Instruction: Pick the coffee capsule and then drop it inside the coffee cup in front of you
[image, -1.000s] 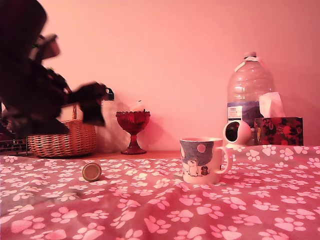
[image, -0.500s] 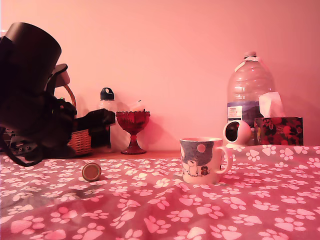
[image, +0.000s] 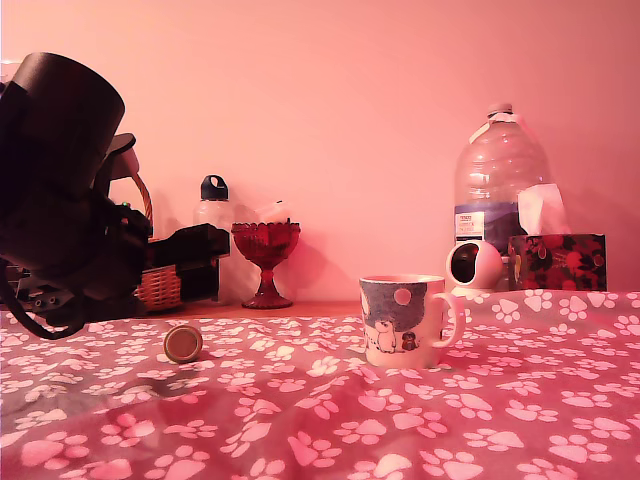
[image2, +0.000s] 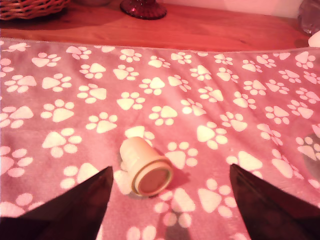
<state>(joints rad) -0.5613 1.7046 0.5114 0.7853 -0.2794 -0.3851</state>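
Observation:
The coffee capsule (image: 183, 343) lies on its side on the paw-print cloth at the exterior view's left; it is cream with a round brownish end face. In the wrist view the capsule (image2: 145, 167) lies just ahead of the fingertips, between the two dark fingers (image2: 75, 210), untouched. My gripper (image: 205, 250) hangs open above and on the near side of the capsule, with nothing in it (image2: 170, 169). The coffee cup (image: 405, 320), white with a blue-grey dotted band and bear figures, stands upright to the right of the capsule in the exterior view, handle to the right.
Along the back stand a wicker basket (image: 160, 287), a red glass goblet (image: 266, 262), a black-capped bottle (image: 213, 205), a large plastic water bottle (image: 498, 190), a round white device (image: 474, 266) and a tissue box (image: 557, 262). Bare wooden tabletop (image2: 210, 30) shows beyond the cloth.
The arm has swung down and settled at the left. The gripper has dropped lower, uncovering the black-capped bottle. Capsule and cup have not moved.

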